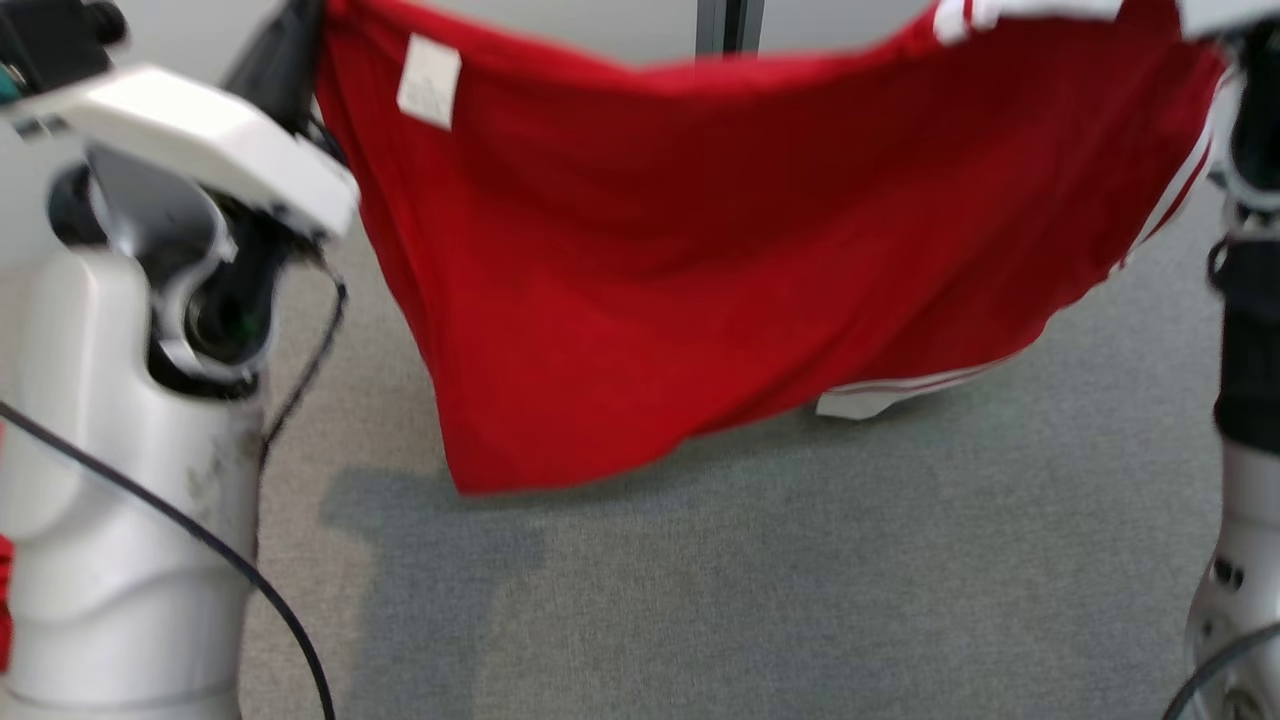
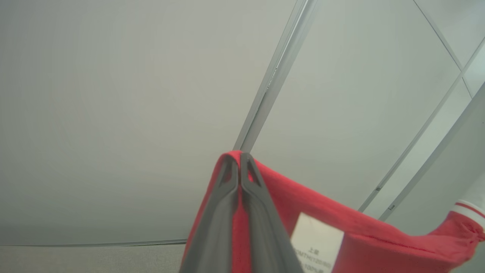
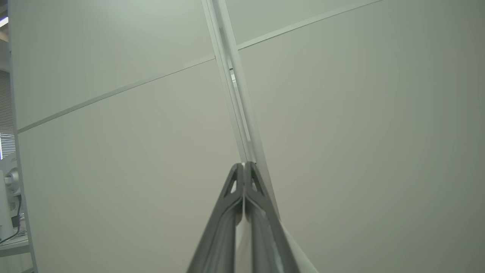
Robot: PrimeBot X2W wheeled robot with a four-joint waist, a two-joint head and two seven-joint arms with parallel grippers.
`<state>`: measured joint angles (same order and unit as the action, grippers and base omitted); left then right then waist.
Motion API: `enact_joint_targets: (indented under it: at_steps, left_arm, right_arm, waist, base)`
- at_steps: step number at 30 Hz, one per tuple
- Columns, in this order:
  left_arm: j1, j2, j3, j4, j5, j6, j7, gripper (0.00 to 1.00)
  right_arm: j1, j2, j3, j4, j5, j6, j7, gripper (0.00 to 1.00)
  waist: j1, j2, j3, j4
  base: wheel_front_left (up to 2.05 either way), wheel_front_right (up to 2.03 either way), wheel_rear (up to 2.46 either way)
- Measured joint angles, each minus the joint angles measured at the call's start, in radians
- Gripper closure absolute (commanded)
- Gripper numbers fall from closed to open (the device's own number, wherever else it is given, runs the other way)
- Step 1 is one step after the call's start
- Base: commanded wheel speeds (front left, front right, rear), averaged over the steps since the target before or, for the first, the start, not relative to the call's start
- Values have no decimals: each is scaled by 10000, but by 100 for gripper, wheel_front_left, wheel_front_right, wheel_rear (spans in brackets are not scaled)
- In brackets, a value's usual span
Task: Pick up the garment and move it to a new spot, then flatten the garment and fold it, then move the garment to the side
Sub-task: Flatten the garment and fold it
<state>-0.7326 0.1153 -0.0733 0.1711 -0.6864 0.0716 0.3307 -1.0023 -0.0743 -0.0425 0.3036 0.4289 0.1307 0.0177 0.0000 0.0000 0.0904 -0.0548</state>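
Left pincer point(image 2: 239, 157), slim, dark, clamps soft red garment point(image 1: 700, 280); right pincer point(image 3: 244, 167) clamps its white-trimmed corner.

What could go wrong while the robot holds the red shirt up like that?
The left hand grips the red shirt just by a corner, so the cloth might slip out. The shirt's bottom hangs low over the grey carpet, so it might drag or crumple when moved.

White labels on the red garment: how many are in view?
1. The white rectangular fabric label sits near the upper left corner of the hanging red cloth garment, beside the left end effector pinching that corner. Others may be hidden in folds.
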Motion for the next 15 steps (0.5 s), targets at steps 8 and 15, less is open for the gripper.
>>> enact_joint_targets:
  at_steps: [8,15]
  left_arm:
    - [-3500,690,-180,1546,619,-257,-65,100]
    - [-6888,518,-69,3705,1095,-449,-2130,100]
  right_arm:
    - [-3755,-276,336,1292,-1083,0,17,100]
    - [-7116,-201,-150,3588,-1852,0,-1833,100]
  waist:
    - [0,0,1947,75]
    - [0,0,3729,177]
  base:
    - [0,0,0]
    - [0,0,0]
